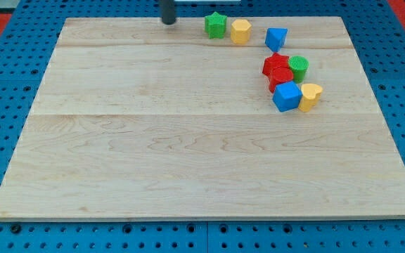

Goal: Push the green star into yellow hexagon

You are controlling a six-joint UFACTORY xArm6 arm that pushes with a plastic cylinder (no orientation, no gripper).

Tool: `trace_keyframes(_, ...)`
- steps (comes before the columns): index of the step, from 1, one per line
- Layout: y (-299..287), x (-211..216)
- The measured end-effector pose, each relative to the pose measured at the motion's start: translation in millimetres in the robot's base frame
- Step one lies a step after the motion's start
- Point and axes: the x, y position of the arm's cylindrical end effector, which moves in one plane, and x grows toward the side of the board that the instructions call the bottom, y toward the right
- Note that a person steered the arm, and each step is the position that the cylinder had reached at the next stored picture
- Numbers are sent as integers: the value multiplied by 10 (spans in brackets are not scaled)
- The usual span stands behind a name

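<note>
The green star sits near the board's top edge, right of centre. The yellow hexagon stands just to its right, touching or nearly touching it. My tip is at the top edge of the board, to the left of the green star with a clear gap between them.
A blue triangle lies right of the hexagon. Below it is a cluster: two red blocks, a green cylinder, a blue cube and a yellow heart. The wooden board lies on a blue pegboard.
</note>
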Motion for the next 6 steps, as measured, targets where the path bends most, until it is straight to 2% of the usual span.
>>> trace_keyframes(1, 498, -16)
trace_keyframes(2, 547, 9)
trace_keyframes(3, 690, 263)
trace_keyframes(4, 577, 416)
trace_keyframes(5, 305, 952)
trace_keyframes(6, 611, 1801)
